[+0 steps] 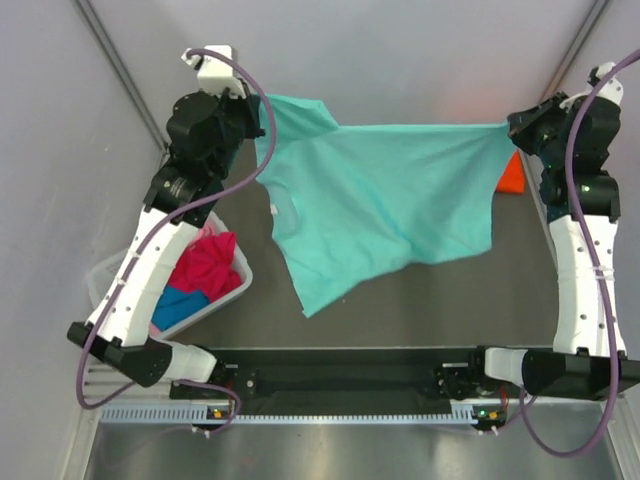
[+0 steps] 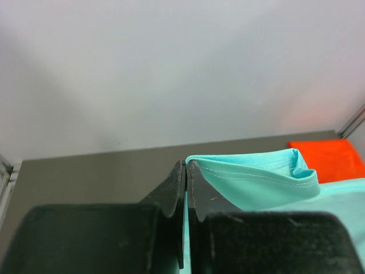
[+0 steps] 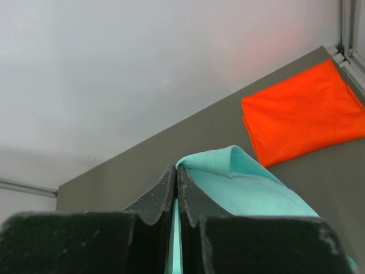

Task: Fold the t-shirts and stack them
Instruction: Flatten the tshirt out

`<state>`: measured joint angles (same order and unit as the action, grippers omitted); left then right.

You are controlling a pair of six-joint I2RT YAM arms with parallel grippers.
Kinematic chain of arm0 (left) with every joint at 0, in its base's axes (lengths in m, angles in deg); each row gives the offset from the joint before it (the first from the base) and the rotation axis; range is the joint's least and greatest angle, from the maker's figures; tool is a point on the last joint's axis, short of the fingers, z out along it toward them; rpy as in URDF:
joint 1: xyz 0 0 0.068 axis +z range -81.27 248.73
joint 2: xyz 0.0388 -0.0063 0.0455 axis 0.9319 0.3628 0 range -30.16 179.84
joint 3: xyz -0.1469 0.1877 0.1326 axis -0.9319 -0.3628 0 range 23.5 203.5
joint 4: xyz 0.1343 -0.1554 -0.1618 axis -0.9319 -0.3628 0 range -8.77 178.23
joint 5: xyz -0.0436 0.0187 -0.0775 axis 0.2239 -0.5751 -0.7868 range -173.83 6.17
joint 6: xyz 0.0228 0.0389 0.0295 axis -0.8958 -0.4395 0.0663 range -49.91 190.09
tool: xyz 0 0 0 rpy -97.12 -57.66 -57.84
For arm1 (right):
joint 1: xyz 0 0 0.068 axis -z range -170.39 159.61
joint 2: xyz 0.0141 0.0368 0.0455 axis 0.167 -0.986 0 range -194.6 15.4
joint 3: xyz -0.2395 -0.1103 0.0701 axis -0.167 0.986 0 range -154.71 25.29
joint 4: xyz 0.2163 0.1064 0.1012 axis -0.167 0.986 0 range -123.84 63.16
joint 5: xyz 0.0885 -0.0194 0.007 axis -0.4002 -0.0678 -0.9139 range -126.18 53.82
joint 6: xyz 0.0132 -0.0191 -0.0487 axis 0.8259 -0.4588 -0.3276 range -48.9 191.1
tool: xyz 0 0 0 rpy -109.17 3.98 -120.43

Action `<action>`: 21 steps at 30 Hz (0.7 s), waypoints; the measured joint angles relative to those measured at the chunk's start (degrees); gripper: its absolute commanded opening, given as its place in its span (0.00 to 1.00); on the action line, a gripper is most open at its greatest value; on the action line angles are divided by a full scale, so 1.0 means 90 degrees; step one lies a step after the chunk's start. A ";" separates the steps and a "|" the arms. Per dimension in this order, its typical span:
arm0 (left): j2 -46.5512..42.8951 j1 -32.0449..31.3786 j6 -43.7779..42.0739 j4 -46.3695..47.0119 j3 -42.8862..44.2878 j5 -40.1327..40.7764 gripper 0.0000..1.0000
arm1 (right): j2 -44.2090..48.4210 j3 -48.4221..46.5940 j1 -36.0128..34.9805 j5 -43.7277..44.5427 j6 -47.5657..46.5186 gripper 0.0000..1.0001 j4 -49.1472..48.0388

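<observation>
A teal t-shirt (image 1: 380,200) hangs stretched in the air between my two grippers, its lower part drooping toward the table. My left gripper (image 1: 258,128) is shut on its left top edge; the wrist view shows teal cloth (image 2: 256,177) pinched between the shut jaws (image 2: 186,165). My right gripper (image 1: 512,128) is shut on its right top corner, with teal cloth (image 3: 239,177) in the jaws (image 3: 175,170). A folded orange t-shirt (image 3: 302,108) lies flat at the far right (image 1: 512,175). Magenta-red (image 1: 205,262) and blue (image 1: 180,303) t-shirts lie in the basket.
A white lattice basket (image 1: 225,300) stands at the left beside the left arm. Grey walls enclose the dark table (image 1: 400,310) at back and sides, with a metal post at the far right corner (image 3: 348,28).
</observation>
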<state>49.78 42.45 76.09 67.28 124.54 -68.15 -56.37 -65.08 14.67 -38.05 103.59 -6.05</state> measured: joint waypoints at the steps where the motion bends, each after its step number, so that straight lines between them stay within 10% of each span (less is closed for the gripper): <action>1: -0.0083 0.0000 0.0000 0.0126 0.0017 -0.0036 0.00 | 0.0007 -0.0114 0.0000 0.0053 -0.0007 0.00 0.0080; 21: -0.4010 -0.0012 0.1639 0.1025 -0.0816 -0.1685 0.00 | 0.3752 -0.1724 0.0000 0.0393 -0.0024 0.00 0.2208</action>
<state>13.70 42.34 90.85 76.50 117.19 -83.32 -22.60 -80.59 14.67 -34.51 103.37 13.82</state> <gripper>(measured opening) 0.016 0.006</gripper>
